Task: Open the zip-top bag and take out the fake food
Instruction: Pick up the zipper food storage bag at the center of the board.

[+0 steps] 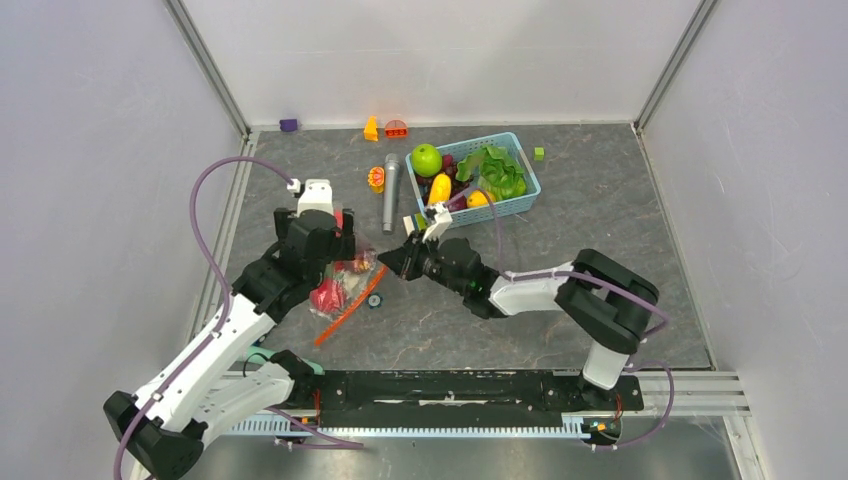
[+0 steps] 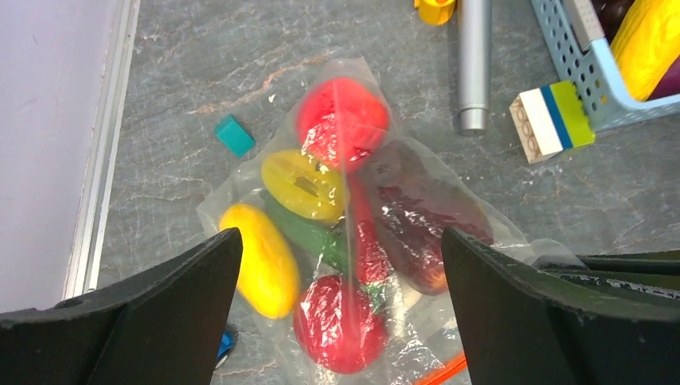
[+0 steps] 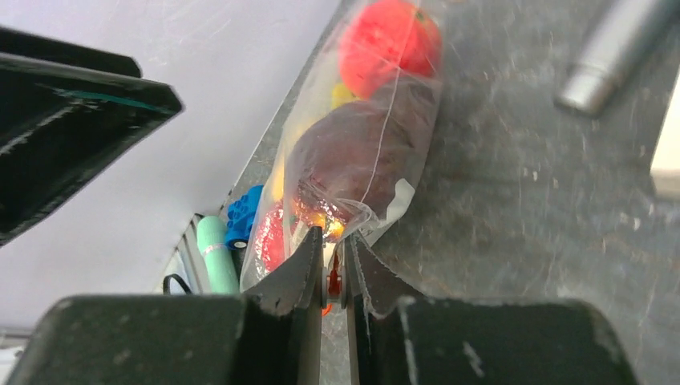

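Grey marbled tabletop [image 1: 600, 215], plain pale walls [image 1: 440, 55]

zip-top bag [image 2: 350, 68]: one | red round fruits [image 2: 341, 120] in it: two | yellow pieces [image 2: 261, 257] in it: two | dark maroon fruit [image 2: 429, 228] in it: one | blue basket [image 1: 500, 209]: one | green apple [image 1: 426, 159]: one | green lettuce [image 1: 497, 172]: one | grey tube [image 1: 390, 192]: one | tiny teal block [image 2: 234, 135]: one

Robotics lab test cell. White panel walls [image 1: 440, 50] on aluminium posts [image 1: 205, 65] enclose a grey desk [image 1: 600, 200]. Two cabled arms [image 1: 215, 350] are mounted on a rail [image 1: 450, 385] at its edge. Toy blocks [image 1: 289, 125] lie beyond the right gripper [image 1: 390, 262].
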